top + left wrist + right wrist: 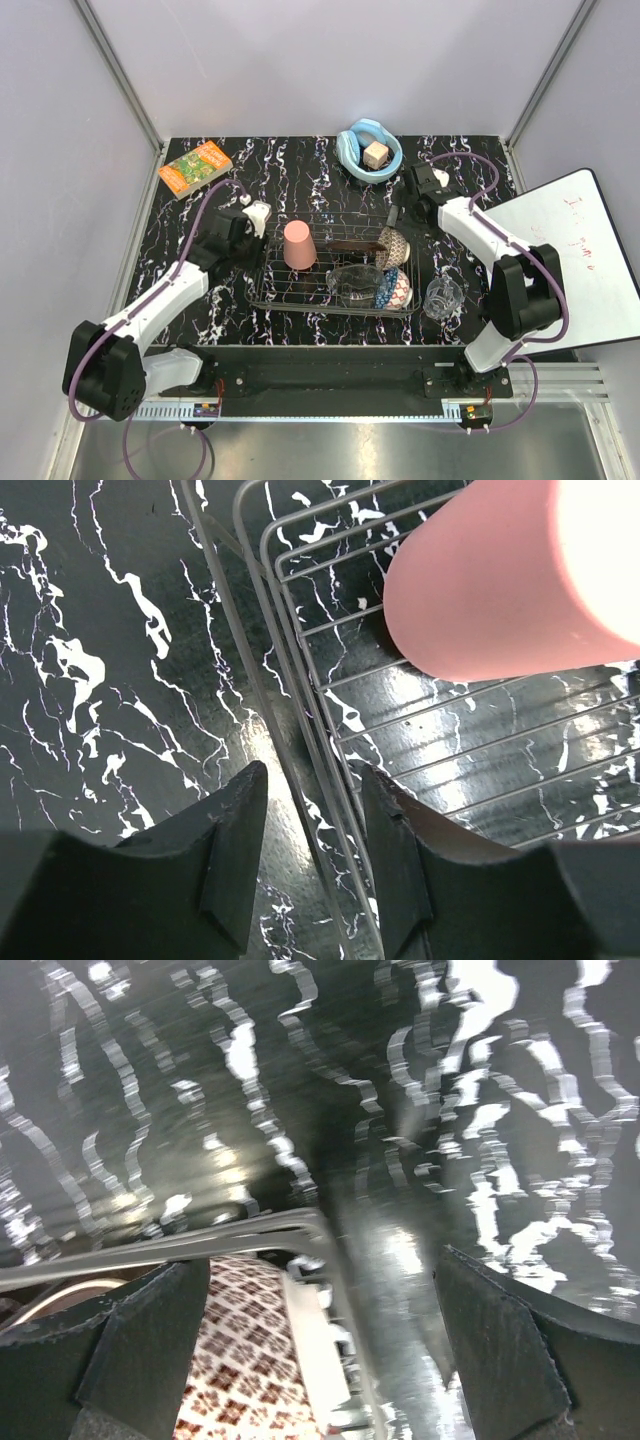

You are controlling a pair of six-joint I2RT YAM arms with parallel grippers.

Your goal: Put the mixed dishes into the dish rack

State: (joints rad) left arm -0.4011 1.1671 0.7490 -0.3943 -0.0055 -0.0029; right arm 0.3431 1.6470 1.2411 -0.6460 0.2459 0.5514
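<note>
My left gripper (312, 780) is partly open. Its two black fingers stand one on each side of the left rim wire of the shallow thin-wire metal dish rack (295, 292). I see a small gap between the wire and my left finger, so nothing is clamped. Just inside that rim, the pink plastic cup (299, 245) stands upside down on the grid, near my fingers but apart from them.

My right gripper (320, 1270) is spread wide and holds nothing. It hangs over the far right corner of the rack. The picture from this wrist is blurred, but under the fingers I can see the red-brown patterned bowl (393, 243), which lies on its side inside the rack.

At the near right of the rack lies the clear glass bowl (352, 282). The small blue patterned bowl (393, 289) lies on its side against it. The clear glass cup (443, 297) stands outside the rack on the black marbled table (290, 170), just beside the near right corner.
</note>
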